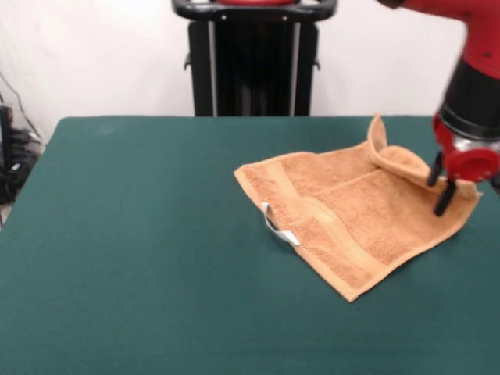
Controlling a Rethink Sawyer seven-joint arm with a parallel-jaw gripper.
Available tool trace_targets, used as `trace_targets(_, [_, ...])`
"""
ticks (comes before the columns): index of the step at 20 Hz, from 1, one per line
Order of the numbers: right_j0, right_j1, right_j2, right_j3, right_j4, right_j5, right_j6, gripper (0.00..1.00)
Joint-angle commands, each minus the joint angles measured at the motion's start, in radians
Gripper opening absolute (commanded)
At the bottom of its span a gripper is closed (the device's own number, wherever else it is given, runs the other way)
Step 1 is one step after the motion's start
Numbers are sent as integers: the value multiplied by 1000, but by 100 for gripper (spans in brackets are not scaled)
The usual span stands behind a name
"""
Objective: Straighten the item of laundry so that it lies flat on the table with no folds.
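The orange-tan towel (351, 215) lies on the dark green table (141, 234), right of the middle. Most of it is flat, with its border bands showing. Its far right edge is folded back over it as a flap (394, 160), and one corner of the flap stands up at the back. The white loop tag (280, 226) sticks out of the towel's left edge. My gripper (439, 187) comes down at the right and its two black fingers (432, 170) hover open above the flap's right end.
The robot's black pedestal (254, 58) stands behind the table's far edge. Dark cables (12, 156) hang beside the table at the left. The towel's right corner lies near the table's right side.
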Motion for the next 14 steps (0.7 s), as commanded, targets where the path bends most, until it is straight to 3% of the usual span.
trace_targets(1, [-77, -51, 204, 254, -23, -170, -127, 100])
trace_targets(7, [-71, -29, 232, 246, -81, -220, -88, 100])
trace_targets(10, [-18, 26, 167, 176, -146, -173, -52, 100])
trace_targets(14, [-5, 70, 178, 167, -160, -242, -7, 100])
